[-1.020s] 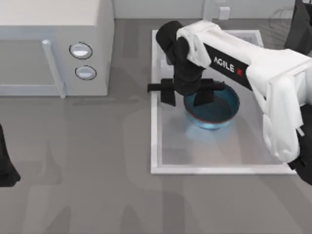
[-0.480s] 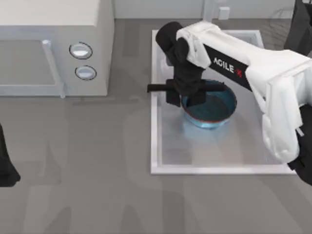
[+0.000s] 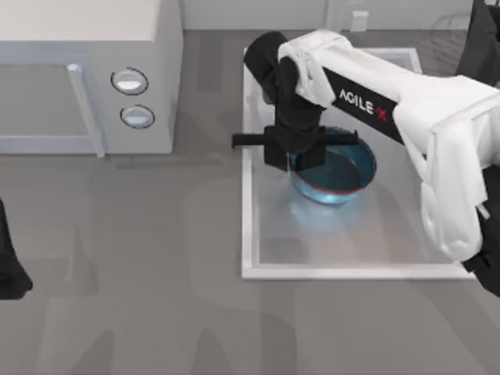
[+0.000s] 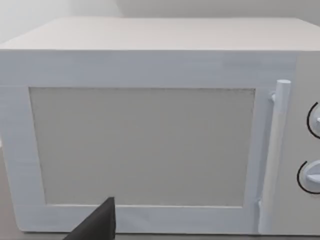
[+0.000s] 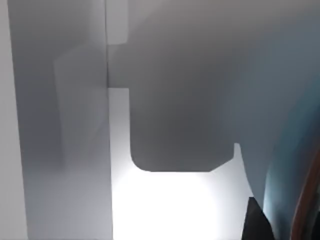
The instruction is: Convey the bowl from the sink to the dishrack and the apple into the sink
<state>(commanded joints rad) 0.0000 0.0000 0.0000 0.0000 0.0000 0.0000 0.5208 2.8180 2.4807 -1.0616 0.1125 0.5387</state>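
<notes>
The blue bowl (image 3: 344, 168) with its red-brown rim sits inside the white sink (image 3: 336, 272). My right gripper (image 3: 294, 158) reaches down over the bowl's left edge and is shut on its rim, one finger inside and one outside. In the right wrist view the bowl's blue wall (image 5: 290, 150) fills one side close up, above the pale sink floor (image 5: 165, 210). My left arm (image 3: 8, 269) is parked at the table's left edge. The apple and the dishrack are out of view.
A white microwave (image 3: 78, 78) with two knobs stands at the back left; its door (image 4: 145, 145) faces the left wrist camera. The tap (image 3: 344, 16) rises behind the sink. Thin wires (image 3: 447, 27) show at the back right.
The right gripper's fingers closed from a wide spread onto the bowl's left rim. The bowl then shifted slightly left and toward the back with the gripper.
</notes>
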